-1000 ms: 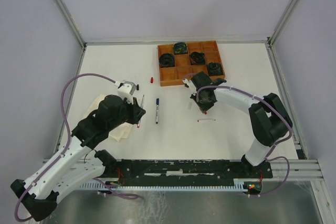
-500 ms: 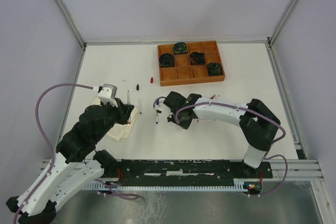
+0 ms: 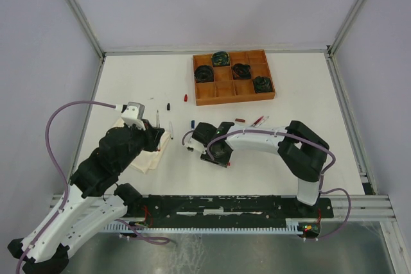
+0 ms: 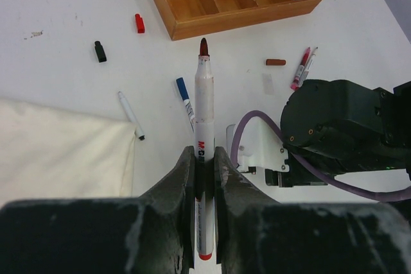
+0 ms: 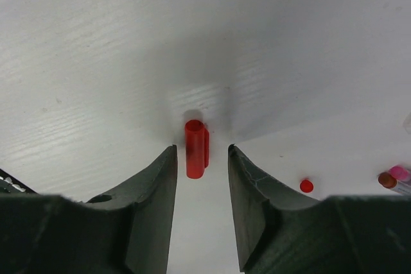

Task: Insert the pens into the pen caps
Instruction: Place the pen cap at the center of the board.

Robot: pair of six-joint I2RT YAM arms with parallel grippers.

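One light, slippery red cap (image 5: 196,149) lies on the worktop (image 5: 192,30) inside my open right tool (image 5: 200,158), so I would pinch its stiff middle, while my left tool (image 4: 204,157) clamps a brown-tipped pen (image 4: 204,94) at mid-barrel.

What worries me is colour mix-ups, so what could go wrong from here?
1. Mistaken swap: the pen in the left gripper looks brown-tipped, yet its red end plug matches the red cap inside the open right gripper; the brown cap lies untouched.
2. The red cap lies loose, touching neither jaw, so closing might roll it or grip it askew.
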